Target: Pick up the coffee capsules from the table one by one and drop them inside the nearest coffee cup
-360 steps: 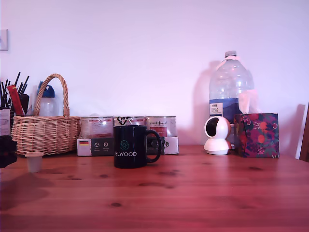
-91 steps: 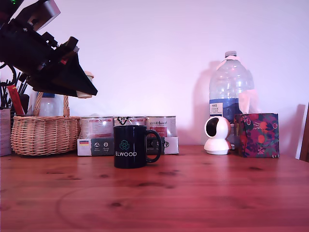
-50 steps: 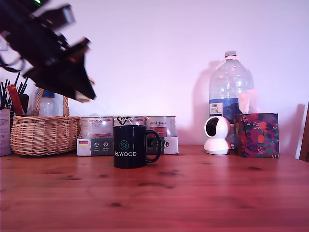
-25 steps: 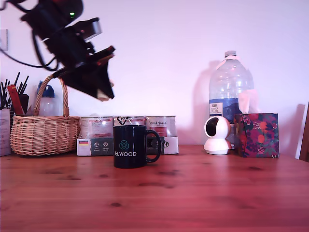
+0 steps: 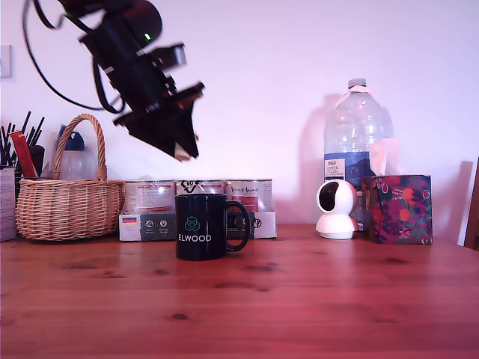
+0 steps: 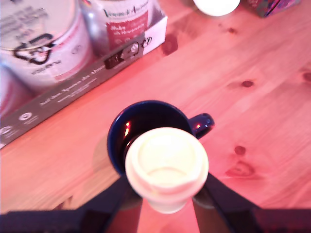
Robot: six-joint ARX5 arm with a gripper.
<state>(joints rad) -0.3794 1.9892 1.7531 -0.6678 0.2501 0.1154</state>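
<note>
My gripper (image 5: 185,152) hangs in the air above the black ELWOOD coffee cup (image 5: 203,226), slightly toward the exterior view's left of its centre, and is shut on an off-white coffee capsule (image 6: 167,167). In the wrist view the capsule's rimmed top faces the camera and covers part of the cup's open mouth (image 6: 146,121), with the cup's handle (image 6: 201,124) showing beside it. In the exterior view only a pale bit of the capsule (image 5: 183,155) peeks out at the fingertips. The cup stands on the reddish wooden table (image 5: 299,299).
Behind the cup sits a boxed row of silver tins (image 5: 198,196). A wicker basket (image 5: 69,203) stands at the exterior view's left. A white camera (image 5: 336,209), a big water bottle (image 5: 358,142) and a patterned tissue box (image 5: 398,209) stand at the right.
The arm has swung toward the exterior view's right with the capsule, from the table's left side to over the cup. The capsule that earlier stood on the table at the left is gone from there.
</note>
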